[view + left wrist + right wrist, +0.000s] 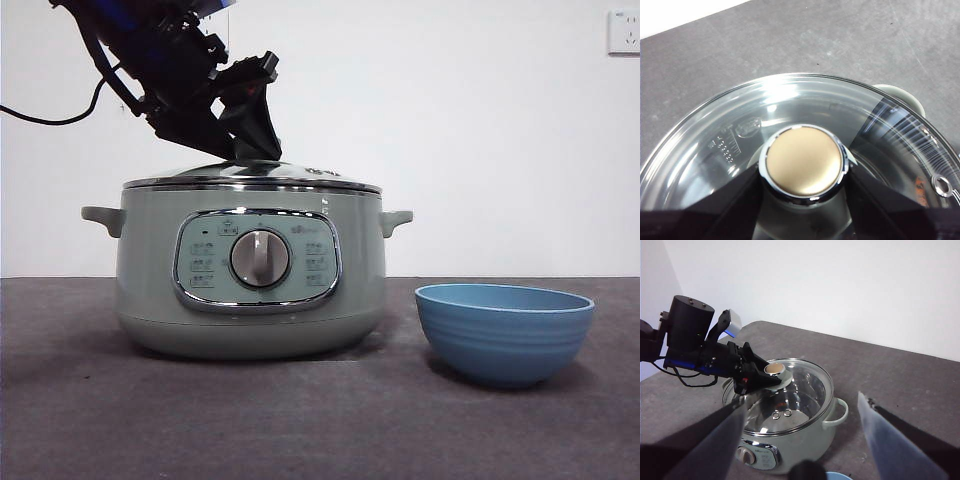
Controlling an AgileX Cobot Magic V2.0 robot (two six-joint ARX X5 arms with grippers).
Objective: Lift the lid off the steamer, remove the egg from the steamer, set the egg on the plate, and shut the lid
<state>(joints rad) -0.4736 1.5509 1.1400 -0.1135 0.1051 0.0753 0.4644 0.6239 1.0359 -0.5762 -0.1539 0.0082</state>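
The glass lid [250, 178] sits on the sage-green steamer [250, 300] at the left of the table. My left gripper [250, 150] comes down from the upper left, and its jaws press both sides of the lid's knob [804, 162]. The right wrist view shows the same grip [767, 377] on the lid [805, 390]. My right gripper [801, 400] is open and empty, high above the table in front of the steamer [800, 445]. The blue plate [505, 330] stands to the right of the steamer. No egg shows clearly through the glass.
The steamer's side handles [396, 220] stick out left and right. A black cable [50, 118] hangs from the left arm at the upper left. A wall socket [625, 30] is at the top right. Dark grey tabletop [300, 420] lies in front.
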